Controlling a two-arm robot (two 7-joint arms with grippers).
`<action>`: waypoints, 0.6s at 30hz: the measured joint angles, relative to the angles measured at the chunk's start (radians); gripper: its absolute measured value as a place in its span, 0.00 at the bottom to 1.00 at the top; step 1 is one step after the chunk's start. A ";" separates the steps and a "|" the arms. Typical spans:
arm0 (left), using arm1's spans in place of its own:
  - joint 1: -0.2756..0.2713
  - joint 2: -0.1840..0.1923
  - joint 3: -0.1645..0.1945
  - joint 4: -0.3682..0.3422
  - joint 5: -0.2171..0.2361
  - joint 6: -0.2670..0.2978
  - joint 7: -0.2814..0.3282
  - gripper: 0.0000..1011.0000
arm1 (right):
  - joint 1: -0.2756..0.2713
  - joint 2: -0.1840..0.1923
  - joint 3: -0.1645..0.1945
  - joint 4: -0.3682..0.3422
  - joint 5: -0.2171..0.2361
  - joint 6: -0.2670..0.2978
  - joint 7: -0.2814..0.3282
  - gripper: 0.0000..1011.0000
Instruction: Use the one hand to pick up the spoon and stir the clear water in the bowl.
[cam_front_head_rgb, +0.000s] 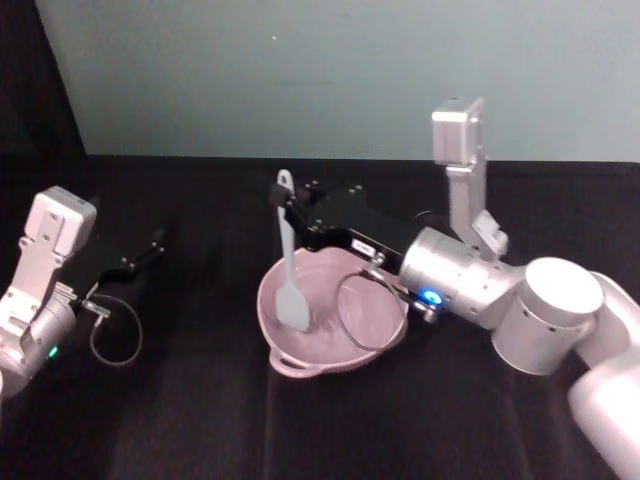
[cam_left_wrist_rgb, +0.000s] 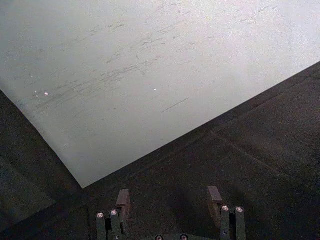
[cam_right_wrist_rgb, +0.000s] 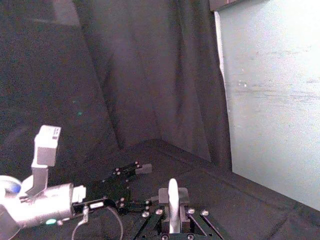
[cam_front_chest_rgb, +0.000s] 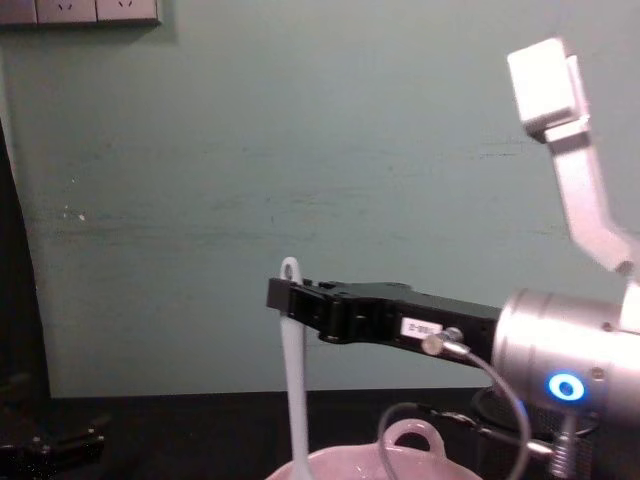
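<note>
1. Nearest us, the pink bowl (cam_front_head_rgb: 330, 356) sits on the black table (cam_front_head_rgb: 200, 420), its loop handle toward us.
2. We see the spoon (cam_front_head_rgb: 288, 262) standing almost upright, its flat head down inside the bowl's left half.
3. Our right gripper (cam_front_head_rgb: 284, 212) reaches in from the right and pinches the spoon's handle near its top.
4. Our left gripper (cam_front_head_rgb: 152, 244) rests well to the left, fingers spread.
5. Farthest back is a pale green wall (cam_front_head_rgb: 300, 80).
</note>
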 joint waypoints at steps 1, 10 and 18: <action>0.000 0.000 0.000 0.000 0.000 0.000 0.000 1.00 | 0.014 -0.014 -0.004 0.022 -0.001 -0.005 0.000 0.11; 0.000 0.000 0.000 0.000 0.000 0.000 0.000 1.00 | 0.066 -0.068 0.014 0.152 -0.005 -0.040 -0.016 0.11; 0.000 0.000 0.000 0.000 0.000 0.000 0.000 1.00 | 0.052 -0.041 0.067 0.149 0.011 -0.052 -0.029 0.11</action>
